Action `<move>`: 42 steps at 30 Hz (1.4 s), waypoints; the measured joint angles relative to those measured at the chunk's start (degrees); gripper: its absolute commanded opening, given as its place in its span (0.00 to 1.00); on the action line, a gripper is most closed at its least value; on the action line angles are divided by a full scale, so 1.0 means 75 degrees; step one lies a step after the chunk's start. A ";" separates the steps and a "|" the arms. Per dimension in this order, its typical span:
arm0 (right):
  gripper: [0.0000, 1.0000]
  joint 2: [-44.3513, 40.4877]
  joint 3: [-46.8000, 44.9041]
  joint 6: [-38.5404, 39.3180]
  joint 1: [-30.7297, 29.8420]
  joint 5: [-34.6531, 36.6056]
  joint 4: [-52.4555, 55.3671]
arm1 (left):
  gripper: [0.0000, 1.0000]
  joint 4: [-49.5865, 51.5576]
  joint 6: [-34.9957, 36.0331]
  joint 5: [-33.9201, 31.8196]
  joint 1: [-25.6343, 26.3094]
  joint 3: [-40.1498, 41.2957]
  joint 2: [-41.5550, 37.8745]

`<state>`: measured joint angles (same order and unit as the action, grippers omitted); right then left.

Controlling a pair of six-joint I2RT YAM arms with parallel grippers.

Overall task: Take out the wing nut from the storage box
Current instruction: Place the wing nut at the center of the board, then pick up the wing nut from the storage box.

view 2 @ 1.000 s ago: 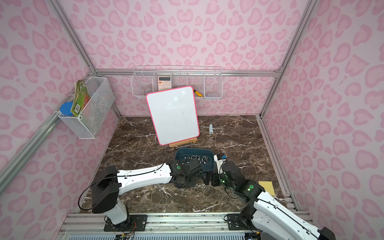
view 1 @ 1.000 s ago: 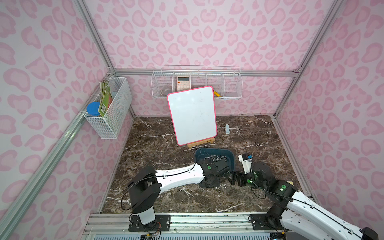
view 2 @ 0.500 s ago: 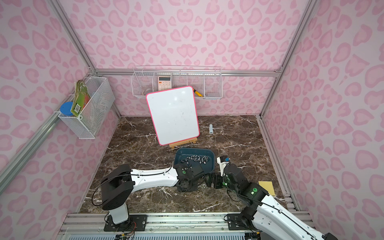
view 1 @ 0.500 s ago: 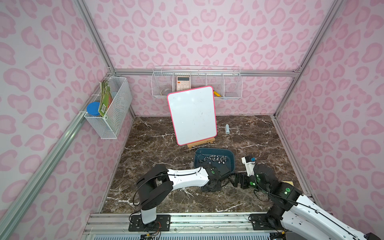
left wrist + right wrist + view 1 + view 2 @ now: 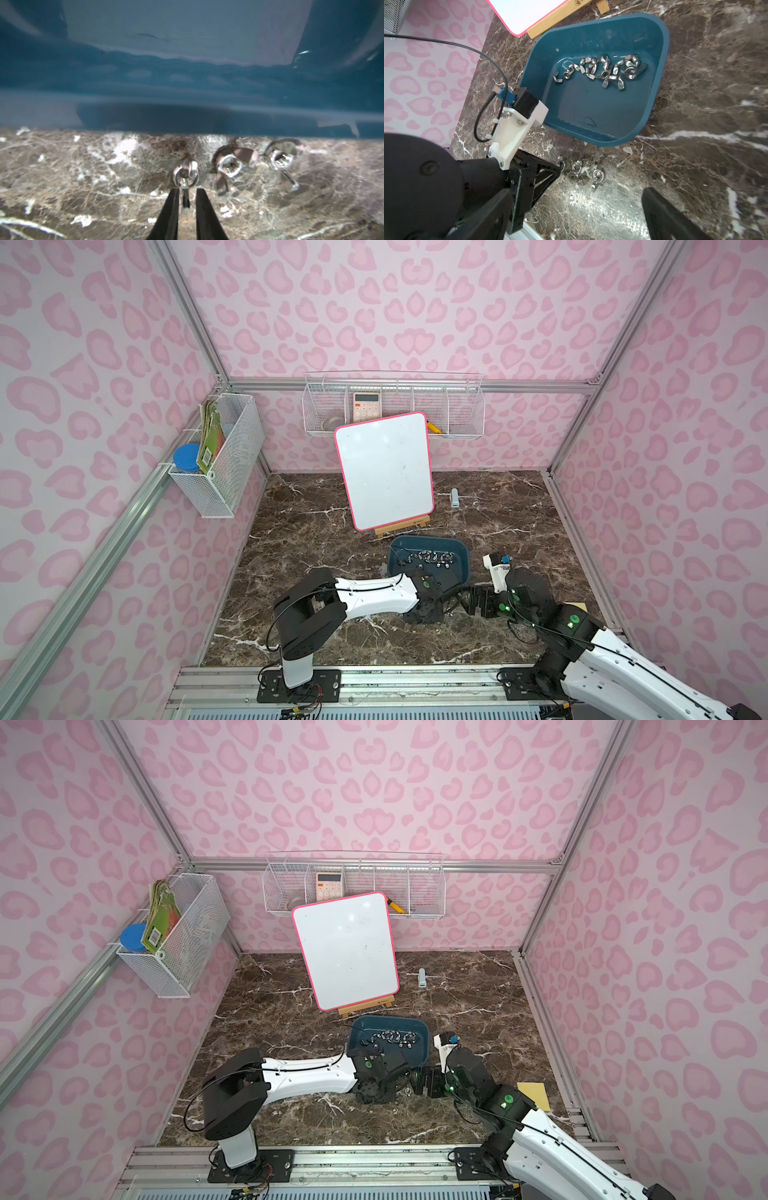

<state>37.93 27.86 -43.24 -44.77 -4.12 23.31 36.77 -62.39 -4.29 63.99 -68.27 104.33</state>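
No text was legible. The easel (image 5: 564, 14) bore a stamped mark, cut off at the edge, and the booklet (image 5: 161, 918) had a barcode, its digits too small to read.

Storage box (image 5: 653, 93) is dark teal-blue, wing nuts (image 5: 600, 70) shiny silver. The table (image 5: 316, 539) is dark brown marble with white veins, walls (image 5: 415, 302) pale pink with darker pink leopard blotches, whiteboard (image 5: 384, 468) white with a hot-pink edge, my left fingers (image 5: 169, 212) plain black.
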 measured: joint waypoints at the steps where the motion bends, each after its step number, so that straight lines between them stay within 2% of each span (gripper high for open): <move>1: 0.99 0.0026 0.0012 0.0000 0.0000 0.0003 0.0003 | 0.24 0.0050 0.0000 -0.0015 -0.0003 -0.0038 -0.0029; 8: 0.99 0.0332 0.0178 0.0038 0.0000 0.0058 -0.0070 | 0.40 0.0452 0.0195 -0.0184 -0.0131 -0.0469 -0.0396; 12: 0.99 0.0644 0.0353 0.0096 0.0000 0.0122 -0.0152 | 0.51 0.0624 0.0347 -0.0283 -0.0510 -0.0493 -0.0831; 16: 0.99 0.1090 0.0606 0.0149 0.0000 0.0239 -0.0189 | 0.75 0.0854 0.0577 -0.0356 -0.0968 -0.0595 -0.1244; 19: 0.99 0.1533 0.0848 0.0213 -0.0003 0.0318 -0.0204 | 0.98 0.0973 0.0775 -0.0399 -0.1288 -0.0691 -0.1472; 27: 0.99 0.3034 0.1804 0.0647 -0.0079 0.0618 -0.0178 | 0.99 0.1110 0.1189 -0.0166 -0.2436 -0.0699 -0.1853; 33: 0.99 0.4025 0.2436 0.0944 -0.0076 0.0731 -0.0230 | 0.99 0.1309 0.1530 0.0090 -0.3159 -0.1023 -0.1644; 42: 0.99 0.5616 0.3678 0.1268 0.0117 0.0734 -0.0166 | 0.98 0.1486 0.2535 0.0023 -0.3494 -0.1571 -0.1090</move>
<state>80.05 55.44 -33.74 -43.90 1.39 22.06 47.92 -43.38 -4.12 37.78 -80.05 96.16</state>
